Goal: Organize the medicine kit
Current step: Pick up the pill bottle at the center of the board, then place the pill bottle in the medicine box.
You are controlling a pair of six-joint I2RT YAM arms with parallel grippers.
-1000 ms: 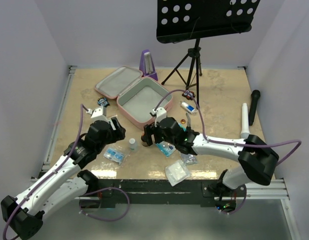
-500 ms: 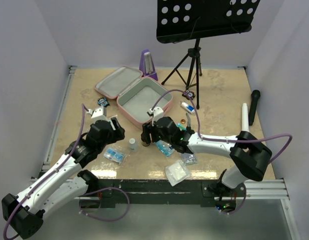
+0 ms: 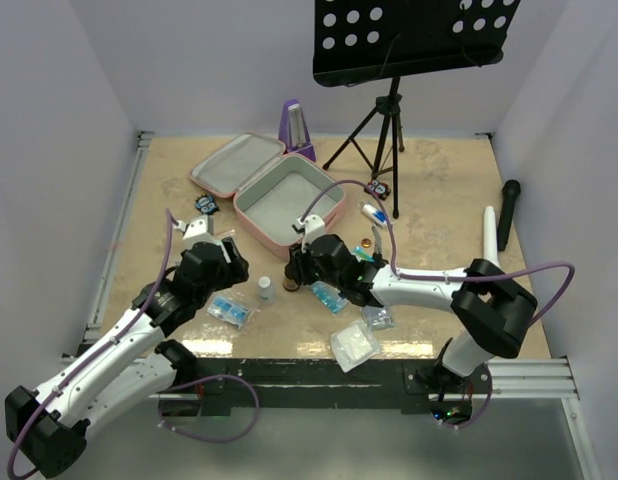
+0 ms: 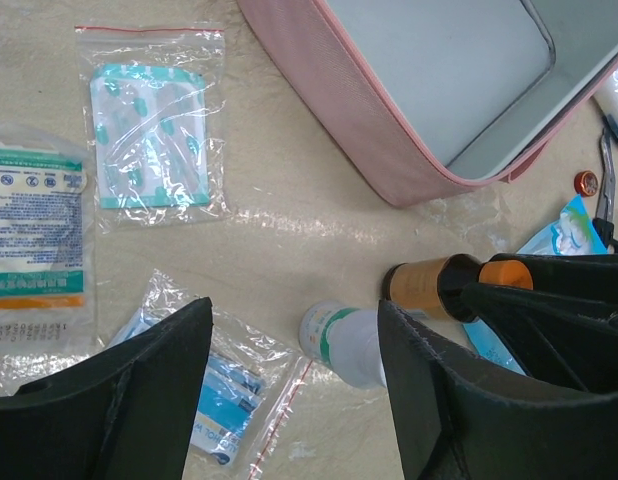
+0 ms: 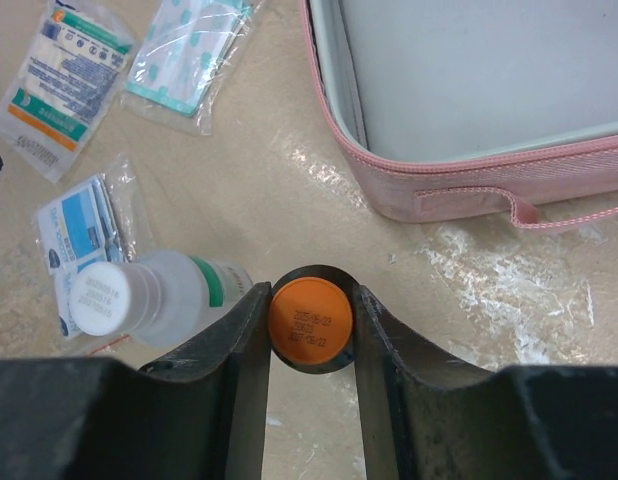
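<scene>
Two things could be going wrong here, imo. R hand (image 5: 310,300) is clamping the little amber bottle (image 5: 310,322) by its orange-capped top, & the white bottle (image 5: 139,292) is standing just beside its 9 o'clock finger, so any sideways swing is prob tipping it. Also a low carry is risking a clip on the near wall of the medicine kit (image 5: 469,190). L hand (image 4: 289,330) is hovering w/ fingers apart, holding nothing, close enough that the arms could be bumping. That kit is sitting on the desk (image 5: 279,150) at 12 o'clock from the amber bottle, near but not touching. It's lying open, cavity facing up, lid flopped flat toward 10 o'clock; long axis of the open pair is running 10-to-4 in the overhead view.
</scene>
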